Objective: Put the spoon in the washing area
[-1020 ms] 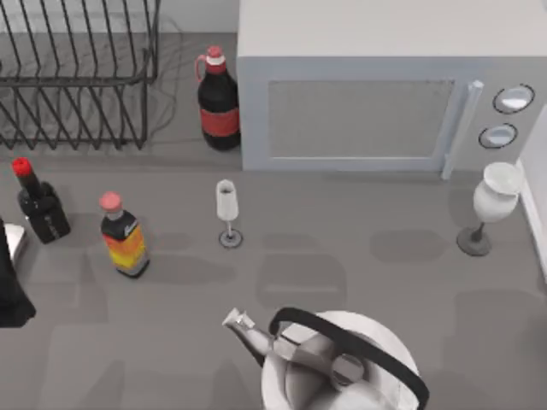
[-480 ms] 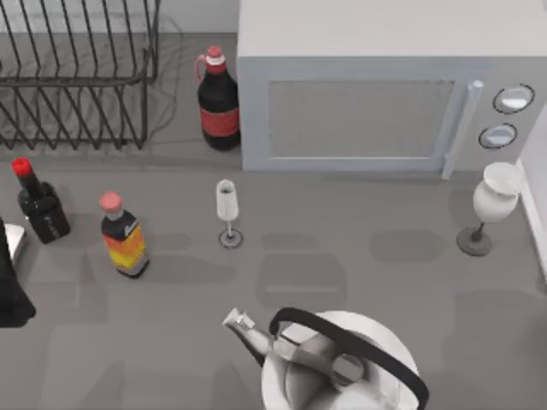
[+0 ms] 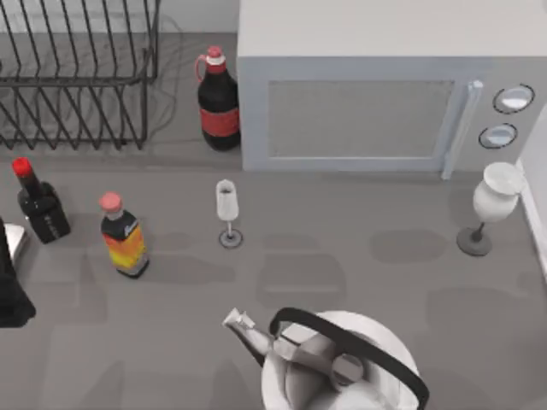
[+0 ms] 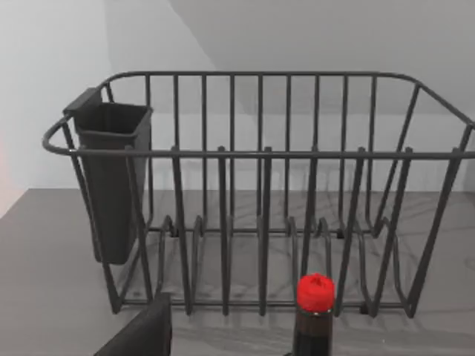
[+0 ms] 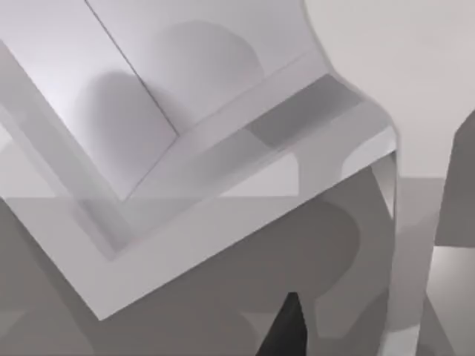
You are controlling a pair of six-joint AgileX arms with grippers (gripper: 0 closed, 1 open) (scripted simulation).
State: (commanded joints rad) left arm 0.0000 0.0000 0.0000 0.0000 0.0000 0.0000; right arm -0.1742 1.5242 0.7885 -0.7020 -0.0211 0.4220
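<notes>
Grey table point(image 3: 359, 256) carries a kettle point(image 3: 338, 363), bottles and a wire dish rack point(image 3: 77, 77). Left arm point(image 3: 10, 286) sits at the left edge. Whether either pincer is clenched or released, I cannot tell.

My left arm point(image 3: 12, 286) is cut off by the top view's left edge, so I can't tell its fingers. The rack point(image 3: 77, 73) runs past the top and left edges. The kettle point(image 3: 338, 363) is cropped at the bottom. In the left wrist view, the bottle point(image 4: 313, 315) shows just cap and neck. In the right wrist view, one dark fingertip point(image 5: 286, 330) pokes in.
</notes>
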